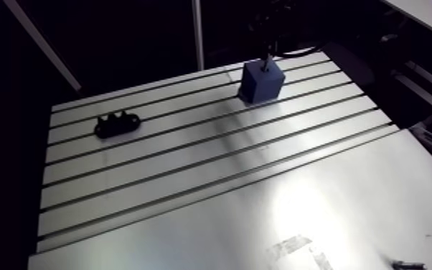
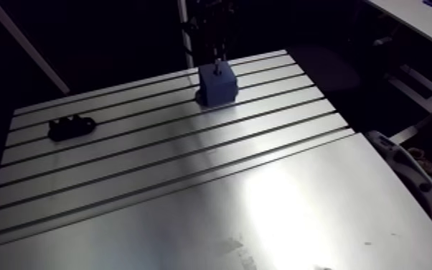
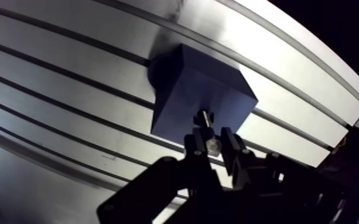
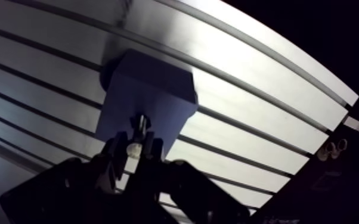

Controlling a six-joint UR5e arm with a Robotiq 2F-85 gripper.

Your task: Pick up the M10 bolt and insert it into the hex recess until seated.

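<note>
A blue block stands on the slotted table near its far edge. In the wrist view my gripper is shut on the M10 bolt; its metal head sits between the fingers and its shank points down onto the top face of the blue block. The bolt's tip meets the block's top, and the hex recess itself is hidden under it. In the arm view the gripper comes down in the dark just above the block, with the bolt showing as a thin dark pin.
A black bracket-like part lies on the table's far left. The slotted aluminium table stretches toward me, with a smooth plate at the near side bearing tape marks.
</note>
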